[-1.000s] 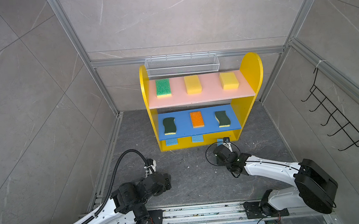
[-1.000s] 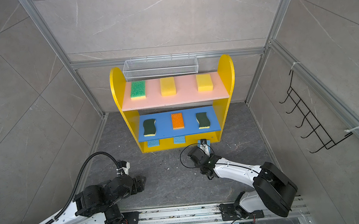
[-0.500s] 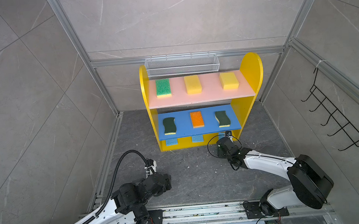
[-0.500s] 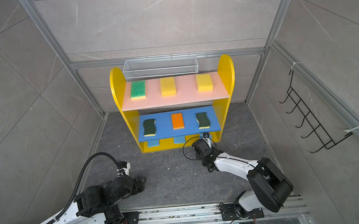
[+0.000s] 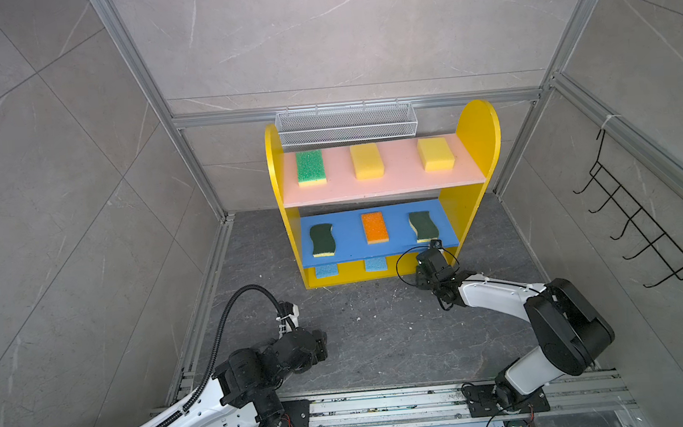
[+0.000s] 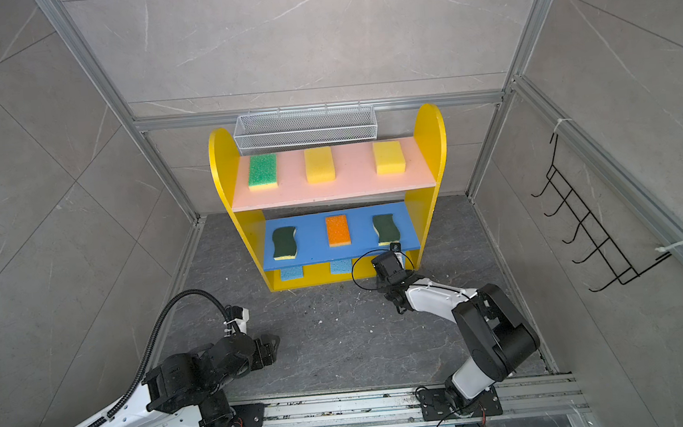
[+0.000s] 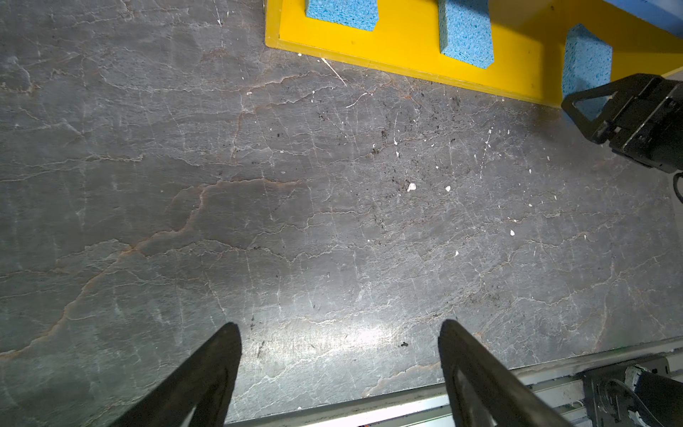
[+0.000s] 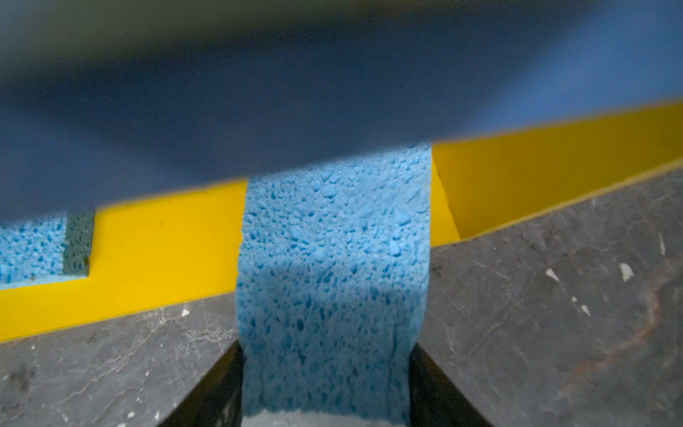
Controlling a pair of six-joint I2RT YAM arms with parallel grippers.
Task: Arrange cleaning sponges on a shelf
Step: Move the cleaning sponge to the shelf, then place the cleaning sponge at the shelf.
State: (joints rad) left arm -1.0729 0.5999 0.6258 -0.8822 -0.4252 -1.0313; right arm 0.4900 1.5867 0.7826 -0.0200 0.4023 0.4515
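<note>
The shelf (image 5: 477, 137) stands at the back of the floor. Its pink upper board bears a green-topped sponge (image 5: 310, 167) and two yellow sponges (image 5: 366, 161). On the blue lower board lie an orange-topped sponge (image 5: 374, 227) and two dark-green wavy ones (image 5: 322, 240). Two light-blue sponges (image 7: 342, 13) lie on the yellow base. My right gripper (image 8: 327, 369) is shut on a third light-blue sponge (image 8: 332, 258), which reaches over the base's front edge and under the blue board. My left gripper (image 7: 340, 332) hangs open over bare floor, near the front rail.
A white wire mesh basket (image 5: 345, 124) hangs on the back wall just above the shelf. A black wire hook rack (image 5: 645, 232) is fixed to the right wall. Aluminium rails (image 5: 388, 402) run along the front edge of the grey stone floor (image 5: 383, 336).
My right arm has pushed forward, carrying the light-blue sponge in to the shelf's base. The left arm has stayed put.
</note>
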